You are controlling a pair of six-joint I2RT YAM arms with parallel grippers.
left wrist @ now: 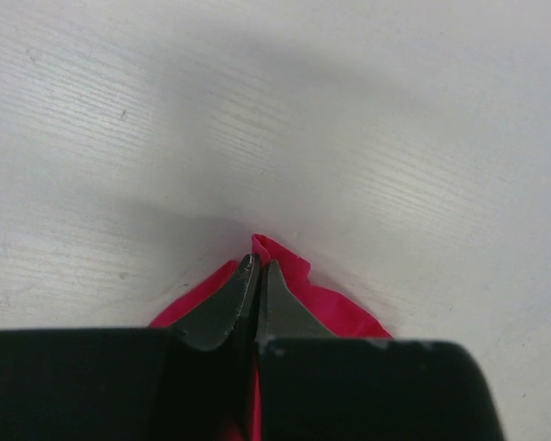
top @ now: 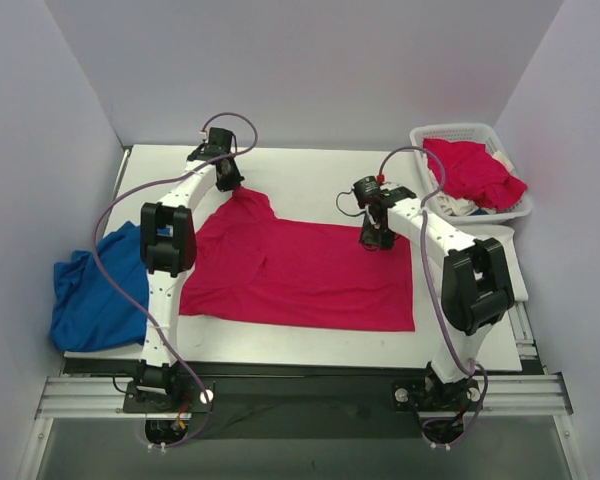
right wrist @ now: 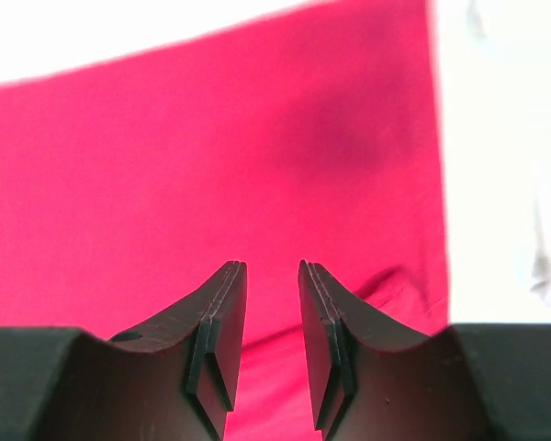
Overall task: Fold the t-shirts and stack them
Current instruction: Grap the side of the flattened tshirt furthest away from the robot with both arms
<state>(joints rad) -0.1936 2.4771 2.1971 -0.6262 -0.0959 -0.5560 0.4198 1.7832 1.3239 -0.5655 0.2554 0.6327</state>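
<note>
White table [top: 310,170], pale walls. Top view: two red shirts, one white shirt [top: 460,207], one blue cloth [top: 90,295], one basket [top: 467,131]. The spread shirt [top: 310,275] lies centre, long axis left-right, a corner peaked toward upper left in the left gripper [top: 230,185]. The basket shirt [top: 470,170] heaps upper right. The right gripper [top: 375,240] hangs at the flat one's upper-right edge.
Left wrist: jaws closed, pinching red cloth.
Right wrist: jaws part open, empty, above red cloth.
</note>
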